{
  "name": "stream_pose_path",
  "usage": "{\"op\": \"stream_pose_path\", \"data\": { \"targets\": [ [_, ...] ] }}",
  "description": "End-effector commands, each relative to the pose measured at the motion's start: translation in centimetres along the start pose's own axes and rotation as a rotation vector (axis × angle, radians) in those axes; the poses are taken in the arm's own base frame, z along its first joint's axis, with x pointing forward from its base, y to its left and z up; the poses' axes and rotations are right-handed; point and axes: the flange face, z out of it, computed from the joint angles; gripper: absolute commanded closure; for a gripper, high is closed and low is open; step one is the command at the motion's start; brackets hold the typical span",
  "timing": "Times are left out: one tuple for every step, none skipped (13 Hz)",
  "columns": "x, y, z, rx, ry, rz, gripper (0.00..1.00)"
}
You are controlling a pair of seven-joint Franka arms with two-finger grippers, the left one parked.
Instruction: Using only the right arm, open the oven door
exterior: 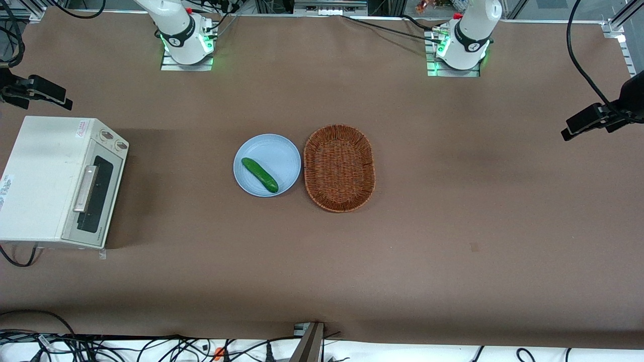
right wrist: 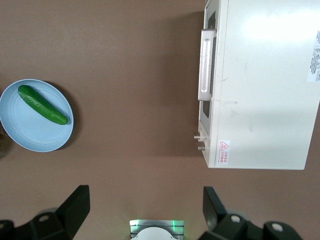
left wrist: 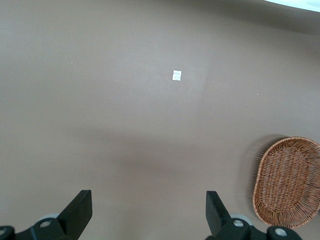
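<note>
The worktop (exterior: 453,261) is carrying a flat brown covering with a matte, slightly fibrous look. Nearest the front camera, at the left edge of the front frame, the oven (exterior: 45,176) is resting as a cream-white metal box with two round knobs. The oven door (exterior: 95,193) is sitting shut, facing the frame centre: a silver-framed rectangle with a dark glass pane and a long silver bar handle (exterior: 86,188) running along its upper edge.

In mid-frame, a pale blue round plate (exterior: 284,151) is holding a smooth green cucumber (exterior: 259,175), and an oval woven wicker basket (exterior: 339,167) is lying just beside the plate.

At the upper left, the base of the right arm (exterior: 183,35) is standing on its mount. The tool (right wrist: 145,207) is hanging high above the worktop, well apart from the oven, with its fingers (right wrist: 75,205) spread wide and holding nothing.

Handling judgement: the door is probably stiff and hinged along its lower edge, and the glass is fragile. The rigid bar handle is the place to grip, near its middle; the polished metal may be slippery. The light oven could slide under a pull.
</note>
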Motion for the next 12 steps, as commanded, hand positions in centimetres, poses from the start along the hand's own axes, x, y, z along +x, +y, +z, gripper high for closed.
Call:
{"op": "stream_pose_path", "data": {
  "targets": [
    [-0.21, 0.09, -0.77, -0.012, 0.011, -0.008, 0.00],
    [-0.15, 0.13, -0.71, -0.015, 0.011, -0.007, 0.00],
    [-0.15, 0.13, -0.71, -0.015, 0.011, -0.007, 0.00],
    [-0.14, 0.04, -0.70, -0.015, 0.011, -0.010, 0.00],
    [-0.12, 0.00, -0.60, -0.026, 0.005, -0.012, 0.00],
    [-0.05, -0.12, -0.45, -0.030, 0.002, -0.014, 0.00],
    [0.00, -0.43, -0.36, -0.032, -0.001, -0.020, 0.00],
    [0.00, -0.43, -0.29, -0.032, -0.003, -0.020, 0.00],
    [-0.01, -0.43, -0.16, -0.031, -0.010, -0.020, 0.00],
    [-0.07, -0.68, -0.22, -0.032, -0.010, -0.023, 0.00],
    [-0.09, -0.68, -0.20, -0.032, -0.012, -0.023, 0.00],
    [-0.13, -0.76, -0.09, -0.032, -0.018, -0.025, 0.00]
  ]
}}
